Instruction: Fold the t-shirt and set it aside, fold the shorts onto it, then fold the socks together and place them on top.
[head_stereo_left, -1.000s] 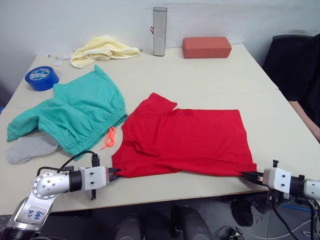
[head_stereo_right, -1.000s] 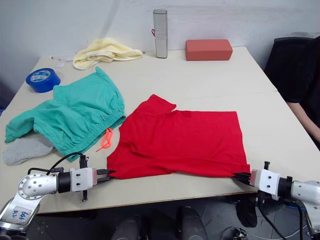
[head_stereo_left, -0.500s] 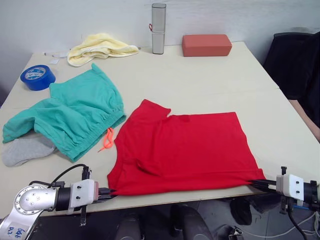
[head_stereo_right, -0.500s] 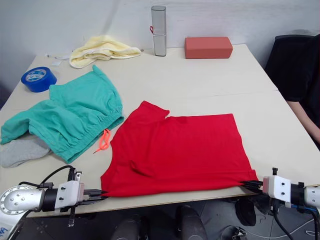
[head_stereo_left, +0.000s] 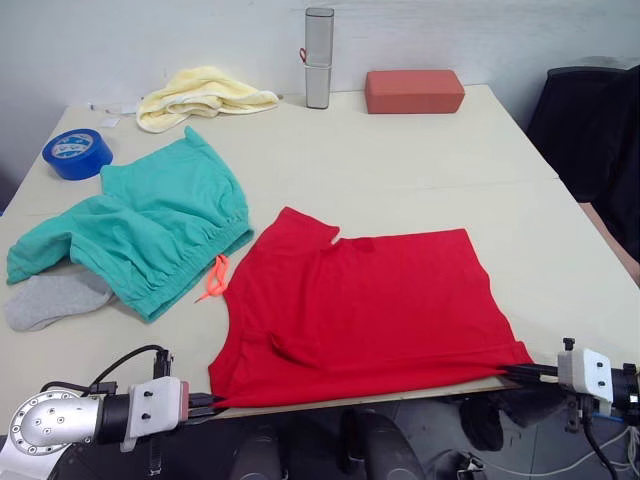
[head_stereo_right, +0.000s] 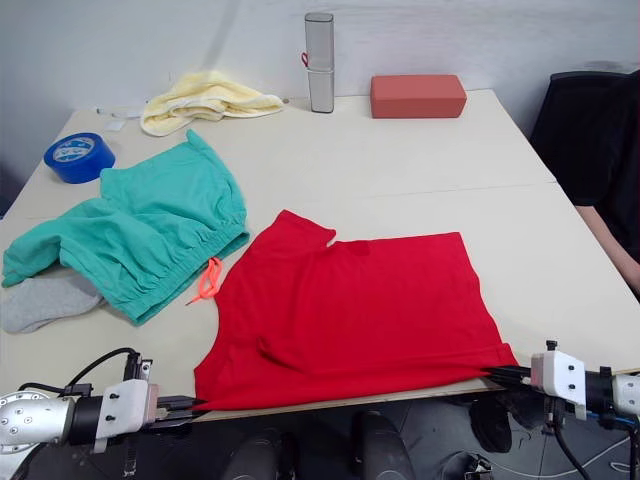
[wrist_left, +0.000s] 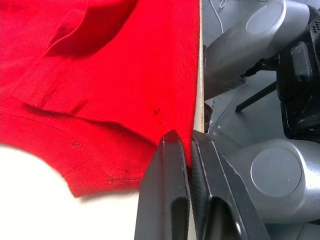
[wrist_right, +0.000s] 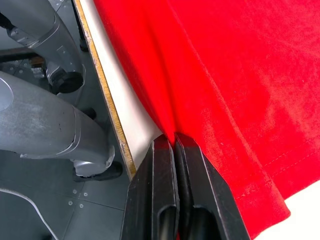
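The red t-shirt (head_stereo_left: 370, 300) lies spread flat on the table (head_stereo_left: 400, 150), with its near hem at the table's front edge. My left gripper (head_stereo_left: 205, 403) is shut on the hem's left corner, and the left wrist view shows its fingers (wrist_left: 172, 165) pinching the red cloth. At the hem's right corner my right gripper (head_stereo_left: 515, 370) is shut on the cloth (wrist_right: 225, 90). The teal shorts (head_stereo_left: 150, 225) lie crumpled at the left, their orange drawstring (head_stereo_left: 215, 277) beside the shirt. A grey sock (head_stereo_left: 50, 298) sticks out from under the shorts.
A blue tape roll (head_stereo_left: 77, 153) sits at the far left. At the back stand a pale yellow cloth (head_stereo_left: 200, 95), a silver cylinder (head_stereo_left: 318, 57) and a red block (head_stereo_left: 413, 91). A black chair (head_stereo_left: 600, 130) is past the table's right side.
Both grippers have drawn back toward the table's front edge with the hem in them. The t-shirt has slid nearer and lies flatter.
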